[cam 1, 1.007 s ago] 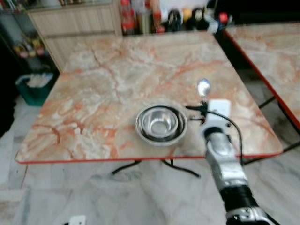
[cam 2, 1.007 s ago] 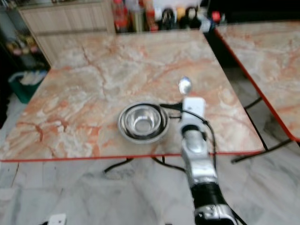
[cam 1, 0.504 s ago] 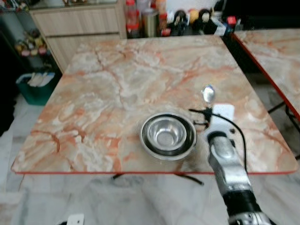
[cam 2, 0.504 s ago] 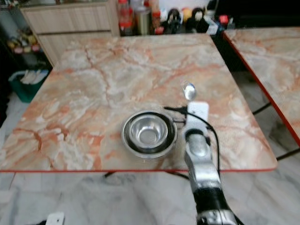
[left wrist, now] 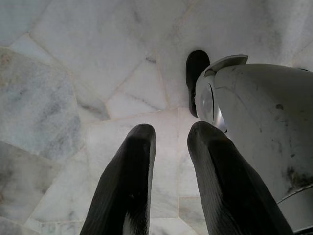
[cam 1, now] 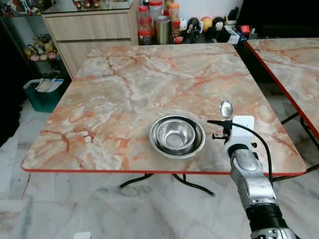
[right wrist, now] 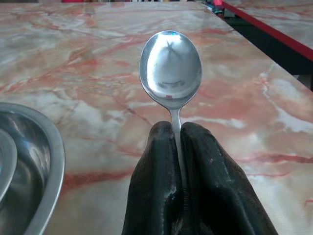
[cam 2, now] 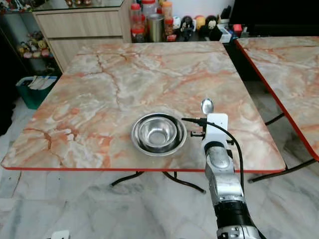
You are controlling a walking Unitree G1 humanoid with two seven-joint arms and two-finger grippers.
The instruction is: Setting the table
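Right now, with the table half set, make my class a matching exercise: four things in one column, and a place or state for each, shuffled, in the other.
Things
1. spoon
2. steel bowl
3. left gripper
4. green bin

Places or states
A. hanging over the marble floor
B. clamped between black fingers
C. on the floor beside the table
D. on the table near its front edge

Pairs: 1-B, 2-D, 3-A, 4-C

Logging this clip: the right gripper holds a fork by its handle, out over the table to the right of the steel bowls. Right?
Not quite: the right gripper is shut on a spoon, not a fork, as the right wrist view shows. It is over the table, right of the steel bowls.
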